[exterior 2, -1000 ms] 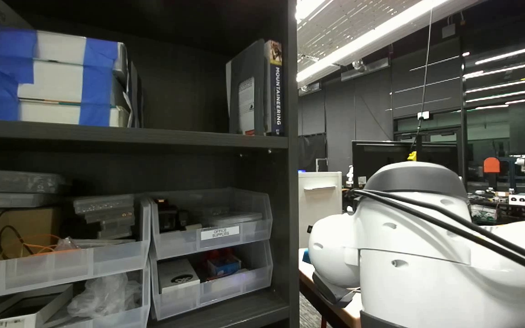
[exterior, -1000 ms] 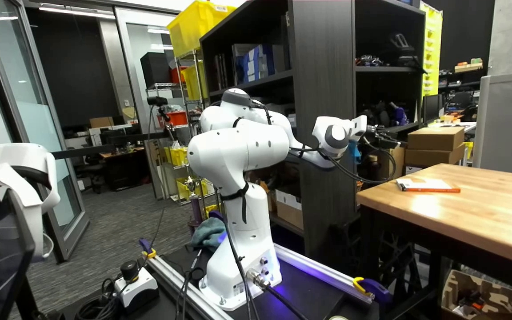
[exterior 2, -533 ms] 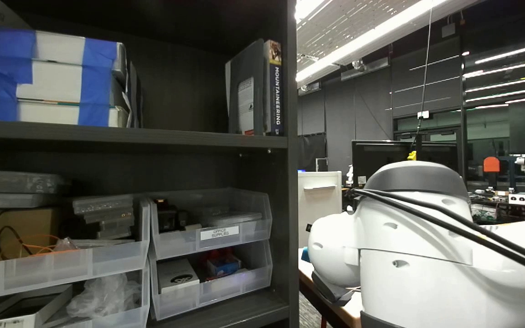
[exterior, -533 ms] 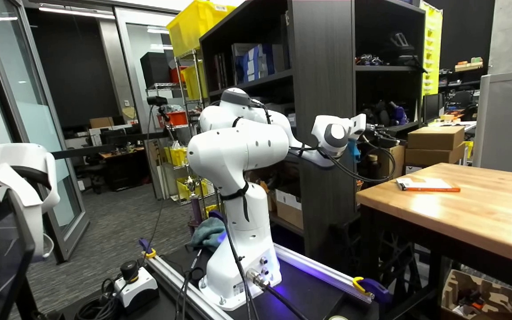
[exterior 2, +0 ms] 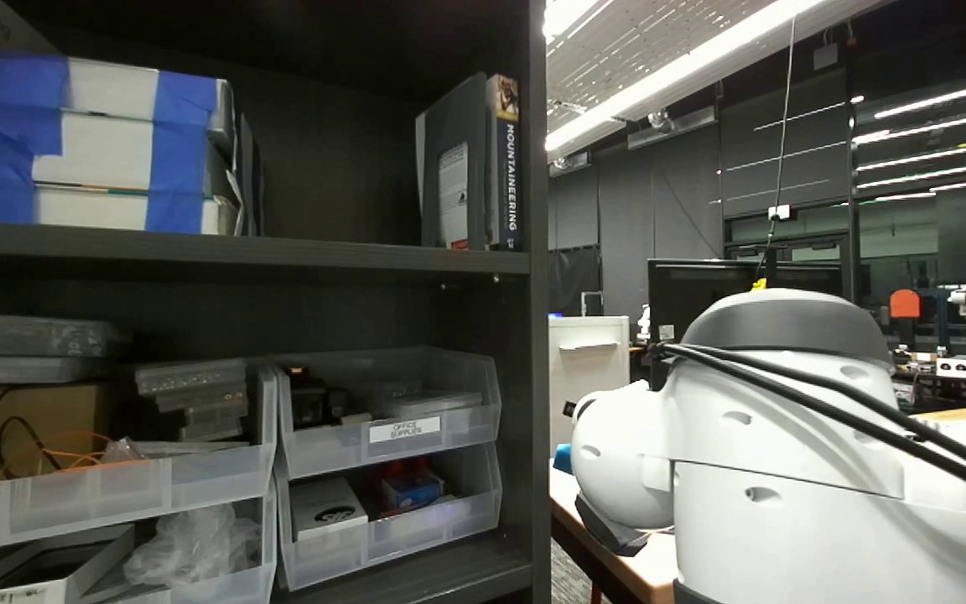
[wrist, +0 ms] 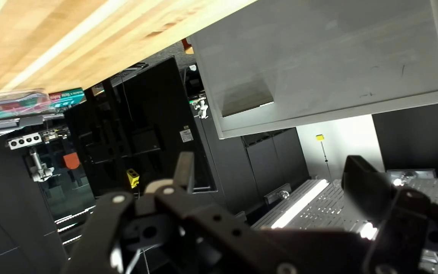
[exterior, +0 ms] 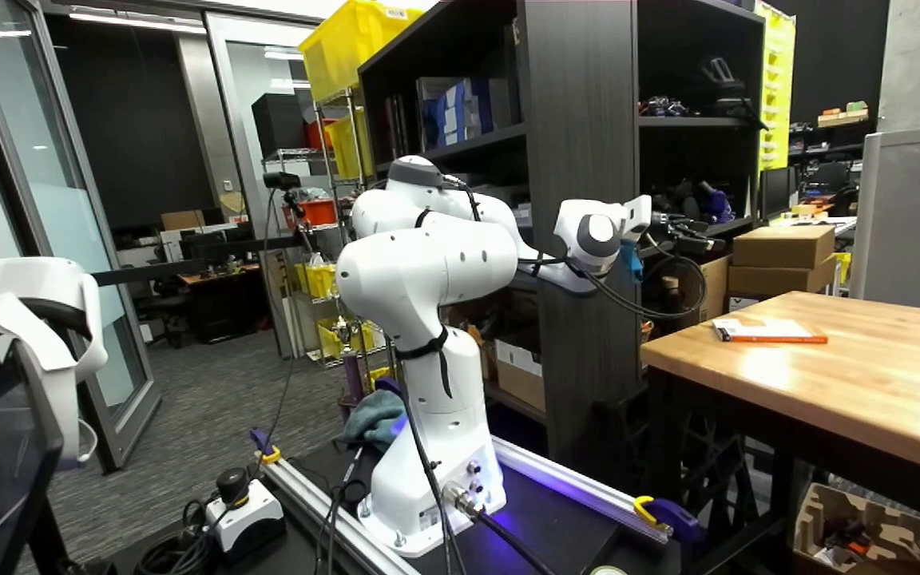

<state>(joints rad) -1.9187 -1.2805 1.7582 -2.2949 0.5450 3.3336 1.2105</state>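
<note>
In an exterior view, the gripper (exterior: 702, 235) hangs beside the dark bookcase (exterior: 584, 120), slightly higher and further back than half a second ago; below its level, well apart, an orange-edged book (exterior: 767, 331) lies on the wooden table (exterior: 891, 367). In an exterior view, to the left of the gripper, a bin (exterior 2: 449, 422) reads "OFFICE SUPPLIES" and a book spine (exterior 2: 509, 176) "MOUNTAINEERING". In the wrist view, the fingers (wrist: 184, 167) stand wide apart, holding nothing; lettering on a teal-and-red package (wrist: 67, 97) ahead is too small to read.
</note>
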